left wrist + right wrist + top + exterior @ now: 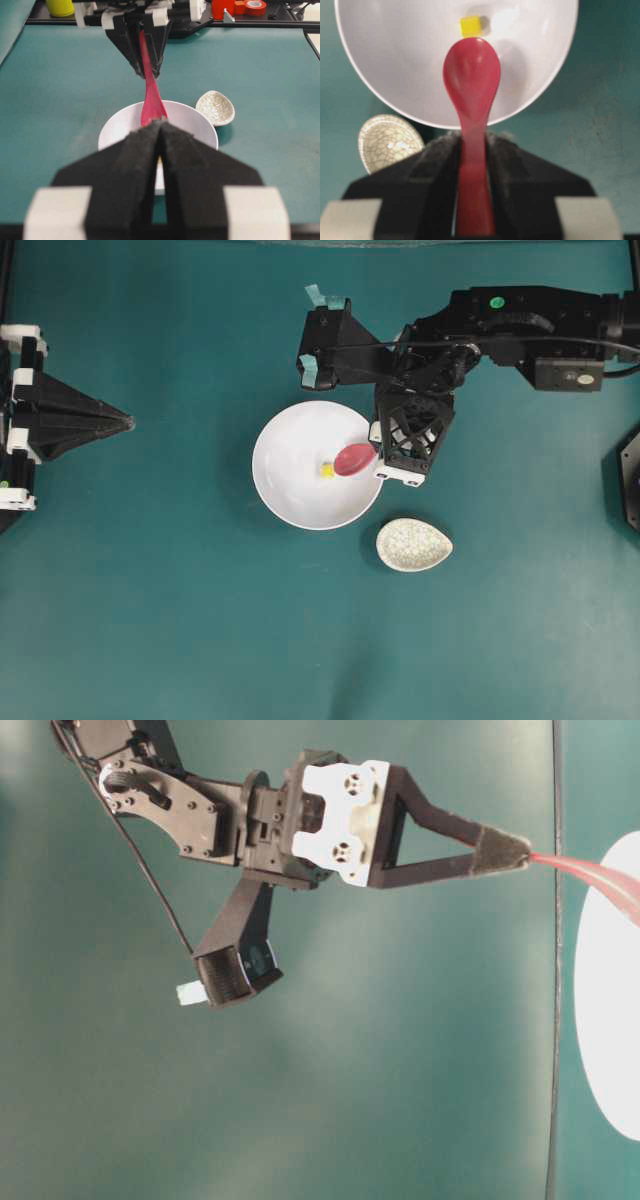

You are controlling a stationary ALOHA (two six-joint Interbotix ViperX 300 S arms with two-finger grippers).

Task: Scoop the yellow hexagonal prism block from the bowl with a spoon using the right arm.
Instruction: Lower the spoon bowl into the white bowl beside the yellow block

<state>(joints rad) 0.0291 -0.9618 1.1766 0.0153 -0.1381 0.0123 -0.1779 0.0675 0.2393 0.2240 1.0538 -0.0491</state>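
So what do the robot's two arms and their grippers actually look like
Both are black. The right arm has a green round dot, a thin black cable along it, and teal tape tabs on a boxy black camera mount. Its right gripper has white brackets with screws and tapering black fingers padded at the tips. The left gripper matches it: white brackets, black fingers narrowing to a point.

Overhead view looks straight down on the teal desk (150, 620); the right wrist view faces, close up, the glossy white round bowl (290, 455).
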